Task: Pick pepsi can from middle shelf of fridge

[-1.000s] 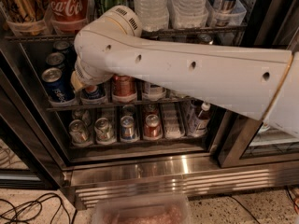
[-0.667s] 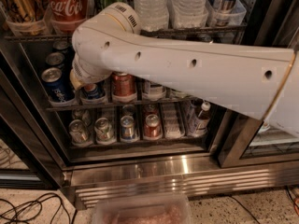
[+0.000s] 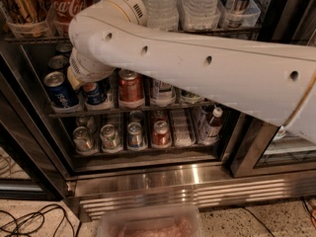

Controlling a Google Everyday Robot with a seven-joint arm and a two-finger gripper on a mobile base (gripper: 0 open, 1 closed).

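Jaws out of sight, so cannot tell open from closed: gripper tucked into the left part of the middle shelf of the fridge, mostly masked by the bulky white wrist of the arm. Stretched across from the right edge, bent downward at its left end just under the top shelf.

Upright at the front of the far-left lane, the pepsi can: blue, white lettering, silver top, just left of the gripper and seemingly apart from it. In the next lane, directly below the gripper, a second blue can with a red and white patch, its top covered; contact impossible to judge. Further right on the same rack, a red can, then a pale can.

On the top shelf, a Coca-Cola can at left and clear water bottles toward the right. On the lower shelf, a row of cans seen from their tops, plus a small white-capped bottle at the right end.

Beneath the shelves, the shiny stainless base strip; in front of it, on the speckled floor, a clear plastic container and dark cables at lower left
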